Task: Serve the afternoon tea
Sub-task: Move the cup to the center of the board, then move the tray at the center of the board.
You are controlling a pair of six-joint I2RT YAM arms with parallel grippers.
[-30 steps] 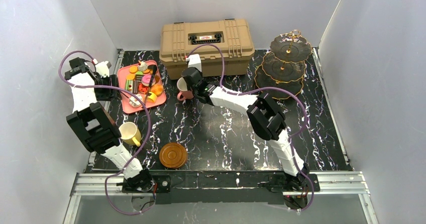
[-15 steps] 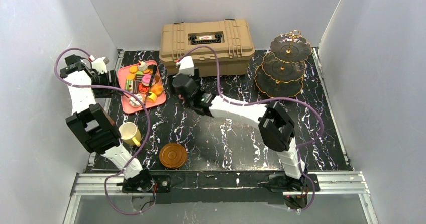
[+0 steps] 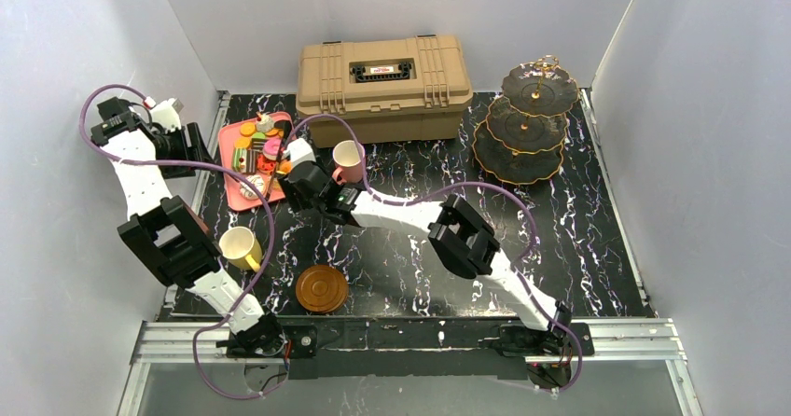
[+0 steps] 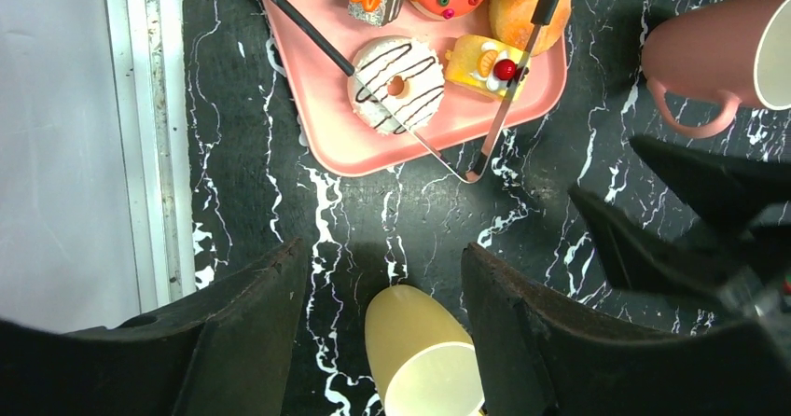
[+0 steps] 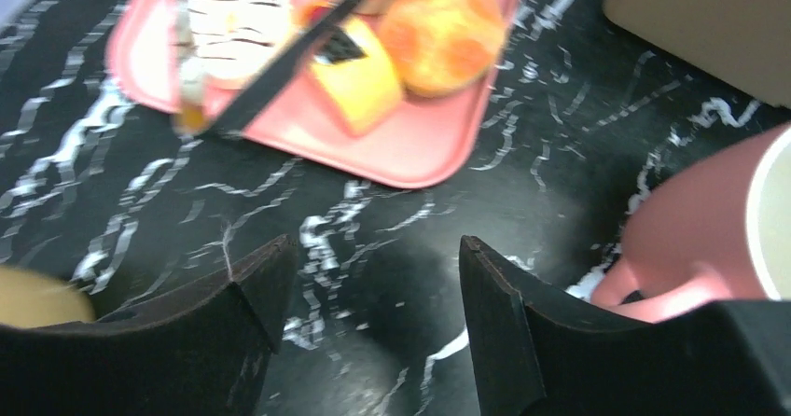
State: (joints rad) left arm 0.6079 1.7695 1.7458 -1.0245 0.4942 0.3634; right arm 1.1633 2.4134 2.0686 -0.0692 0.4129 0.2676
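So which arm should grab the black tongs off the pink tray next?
Probably the right arm. The right hand is open and low beside the pink tray, facing the tongs. The left hand is open too, but looks higher, off the tray's other side.

Glossy black marbled tabletop [image 3: 597,229]; matt tan plastic toolbox [image 3: 384,85]; smooth pink tray [image 4: 347,141]; wooden-looking brown saucer [image 3: 321,288].

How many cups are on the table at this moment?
2. The pink cup is in front of the tan toolbox. The yellow cup is at the far left, left of the brown saucer. No others show.
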